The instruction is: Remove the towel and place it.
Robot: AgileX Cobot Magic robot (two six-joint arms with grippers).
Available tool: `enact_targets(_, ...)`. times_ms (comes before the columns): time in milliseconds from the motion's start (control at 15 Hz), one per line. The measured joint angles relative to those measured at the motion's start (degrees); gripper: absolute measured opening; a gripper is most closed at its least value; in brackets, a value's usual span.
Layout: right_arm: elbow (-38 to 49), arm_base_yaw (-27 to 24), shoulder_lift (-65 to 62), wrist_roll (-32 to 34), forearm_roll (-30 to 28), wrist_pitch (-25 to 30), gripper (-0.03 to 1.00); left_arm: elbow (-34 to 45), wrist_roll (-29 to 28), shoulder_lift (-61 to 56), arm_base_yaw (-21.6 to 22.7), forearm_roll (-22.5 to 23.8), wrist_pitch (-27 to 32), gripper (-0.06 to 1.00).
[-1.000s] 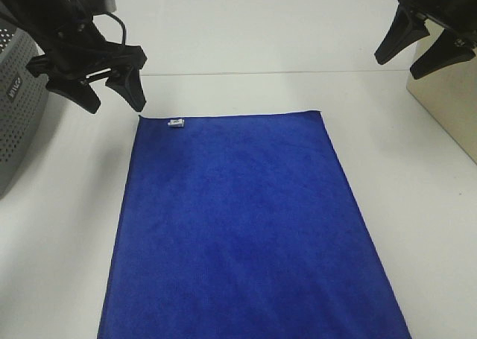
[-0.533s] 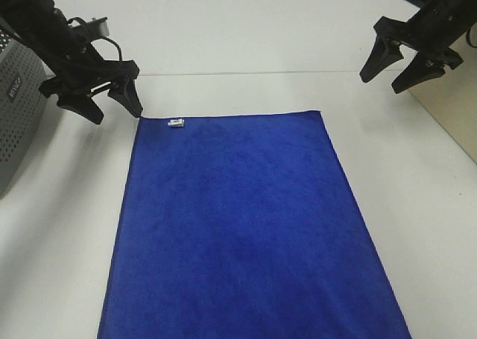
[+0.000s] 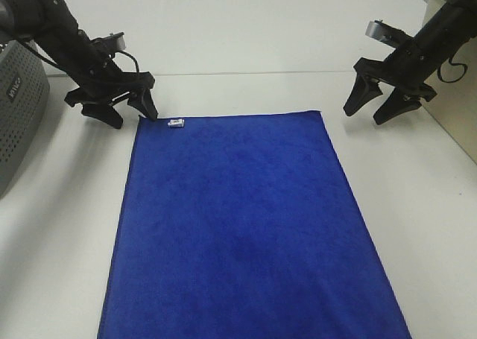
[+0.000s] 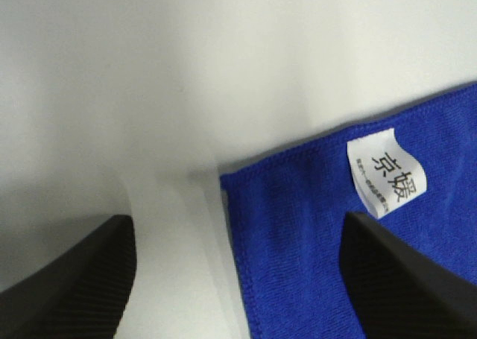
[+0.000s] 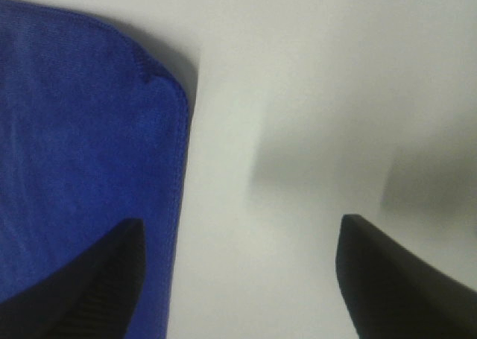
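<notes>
Lying flat on the white table (image 3: 417, 205), the towel (image 3: 246, 227) is untouched, tag (image 3: 177, 122) at its far-left corner. The left gripper (image 3: 134, 119) has dropped beside that corner, jaws spread and empty. The right gripper (image 3: 363, 116) has descended near the far-right corner, likewise spread, possibly slightly outside the edge. Corner grasps look imminent.

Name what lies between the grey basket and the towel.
Bare white table, seen in the exterior high view; at the strip's far end the open left gripper hangs by the towel's tagged corner.
</notes>
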Motion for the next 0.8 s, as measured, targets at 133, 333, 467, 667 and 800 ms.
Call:
enact_targets(133, 0.0, 1.5, 0.8, -0.1, -0.2, -2.6, 0.71, -0.6, 0.0, 0.4, 0.0, -0.1, 0.0, 0.72)
enact_targets(333, 0.0, 3.8, 2.2, 0.5, -0.1, -6.4, 0.71, -0.7, 0.2, 0.5, 0.0, -0.3, 0.0, 0.72)
enact_targets(467, -0.3, 5.1, 2.8, 1.3, -0.2, -8.7, 0.71, -0.7, 1.0, 0.5, 0.0, -0.5, -0.1, 0.72)
enact_targets(667, -0.3, 6.7, 2.8, 1.3, -0.6, -10.6, 0.71, -0.7, 1.4, 0.5, 0.0, -0.5, -0.1, 0.72)
enact_targets(800, -0.3, 7.0, 2.8, 2.1, -0.7, -10.9, 0.71, -0.7, 1.4, 0.5, -0.1, -0.5, -0.1, 0.72)
